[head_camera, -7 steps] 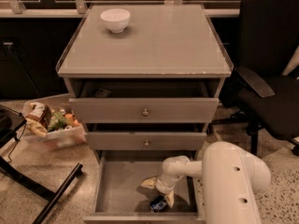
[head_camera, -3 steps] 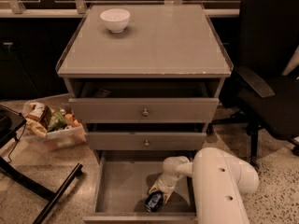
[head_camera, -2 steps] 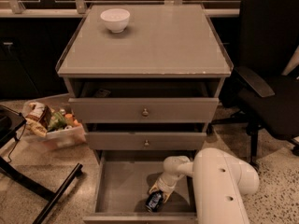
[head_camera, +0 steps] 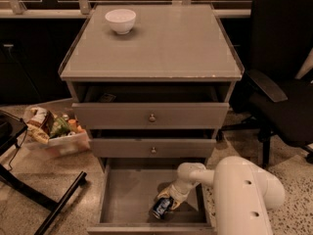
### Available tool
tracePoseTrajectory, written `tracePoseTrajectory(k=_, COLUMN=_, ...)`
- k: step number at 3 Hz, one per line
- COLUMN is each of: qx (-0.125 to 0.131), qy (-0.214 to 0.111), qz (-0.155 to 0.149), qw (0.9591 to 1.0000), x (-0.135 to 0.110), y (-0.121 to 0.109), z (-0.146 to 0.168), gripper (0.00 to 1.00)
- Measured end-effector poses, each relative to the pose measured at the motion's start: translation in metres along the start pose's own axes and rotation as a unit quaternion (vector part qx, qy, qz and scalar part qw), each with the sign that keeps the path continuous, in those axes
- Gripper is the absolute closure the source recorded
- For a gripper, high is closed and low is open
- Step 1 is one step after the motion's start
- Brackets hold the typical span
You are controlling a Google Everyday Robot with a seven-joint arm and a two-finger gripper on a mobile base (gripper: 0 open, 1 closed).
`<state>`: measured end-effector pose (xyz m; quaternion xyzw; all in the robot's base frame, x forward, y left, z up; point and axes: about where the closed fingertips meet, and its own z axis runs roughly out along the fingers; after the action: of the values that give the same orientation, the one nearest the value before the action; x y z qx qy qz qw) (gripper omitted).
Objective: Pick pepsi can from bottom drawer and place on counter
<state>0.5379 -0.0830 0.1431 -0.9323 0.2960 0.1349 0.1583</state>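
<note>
Snack packets crowd a clear bin (head_camera: 55,133) on the floor to the left of the drawer cabinet (head_camera: 151,116), and a black stand leg (head_camera: 55,207) slants across the floor further forward on that same side. A white bowl (head_camera: 121,20) sits near the back left corner of the counter (head_camera: 166,48), the glassy surface that tops the cabinet. Under the counter, the two knobbed drawers (head_camera: 150,116) are each pulled out slightly, showing a dark gap above each front. At the cabinet's foot the bottom drawer (head_camera: 124,199) is drawn fully out, showing its grey floor. The pepsi can (head_camera: 160,209) is inside it, right of the drawer's middle and close to the front wall, tilted with its far end raised. The gripper (head_camera: 167,201) is down inside that drawer at the can's raised end, and its pale fingers (head_camera: 172,194) clasp the can. The white arm (head_camera: 244,190) bends in from the cabinet's front right. A black office chair (head_camera: 281,82) stands to the right of the cabinet.
</note>
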Motion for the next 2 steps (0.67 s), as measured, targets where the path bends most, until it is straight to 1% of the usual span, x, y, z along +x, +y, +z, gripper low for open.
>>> tracePoseTrajectory(k=1, qx=0.025, qy=0.018, qz=0.004, qw=0.9995, x=-0.005, y=0.001, z=-0.034, gripper=1.0)
tracePoseTrajectory(k=2, qx=0.04, qy=0.051, qz=0.003, qw=0.9979, x=-0.015, y=0.005, z=-0.078, gripper=1.0)
